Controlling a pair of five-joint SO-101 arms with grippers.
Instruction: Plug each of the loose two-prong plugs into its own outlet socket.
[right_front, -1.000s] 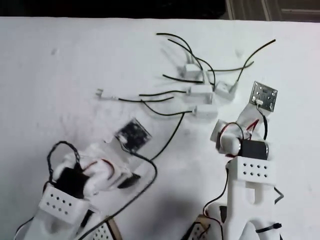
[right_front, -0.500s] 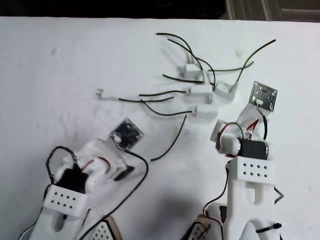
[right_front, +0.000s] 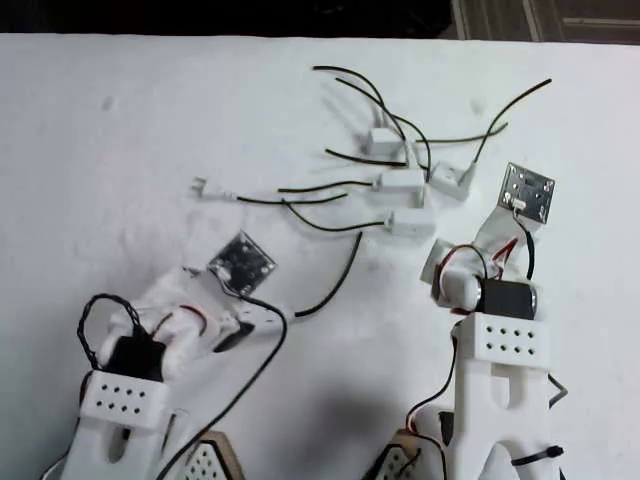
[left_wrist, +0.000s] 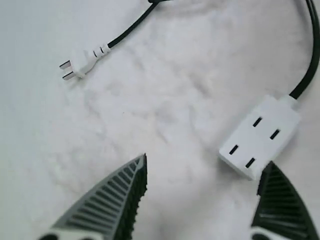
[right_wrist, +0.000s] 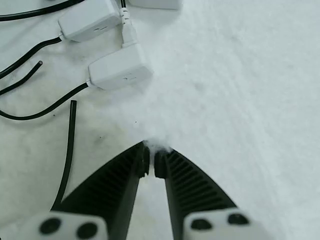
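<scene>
The left gripper (left_wrist: 206, 162) gaped wide above the table, one finger just beside a white outlet socket (left_wrist: 260, 137), seemingly poised to steady it. The loose two-prong plug (left_wrist: 80, 67) lay well apart. The right gripper (right_wrist: 151, 161) was pinched closed on nothing near a white corded block (right_wrist: 120, 67), apparently parked clear.

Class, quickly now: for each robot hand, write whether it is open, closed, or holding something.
Left hand: open, holding nothing.
Right hand: closed, holding nothing.
</scene>
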